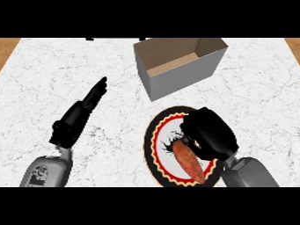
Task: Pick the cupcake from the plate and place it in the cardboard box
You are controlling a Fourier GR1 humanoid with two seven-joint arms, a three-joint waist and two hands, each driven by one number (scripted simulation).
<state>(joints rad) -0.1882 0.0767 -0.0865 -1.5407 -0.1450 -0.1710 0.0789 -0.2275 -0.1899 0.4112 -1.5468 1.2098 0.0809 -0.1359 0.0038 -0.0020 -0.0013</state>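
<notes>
Cupcake [190, 161] on the plate [156, 132], grasped by my right robot hand [207, 134]; cardboard box [178, 66] beyond; left robot hand [81, 115] released above the bench [256, 105].

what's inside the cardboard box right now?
The open brown cardboard box shows only bare inner walls and part of its bare floor; the rest is hidden behind the near wall. The reddish-brown sweet potato lies on the round red-rimmed black plate, partly covered by the right hand.

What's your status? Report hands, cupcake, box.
Right hand over the plate, curled on the cupcake. Left hand open, held above the counter. Box open beyond the plate, nothing between.
</notes>
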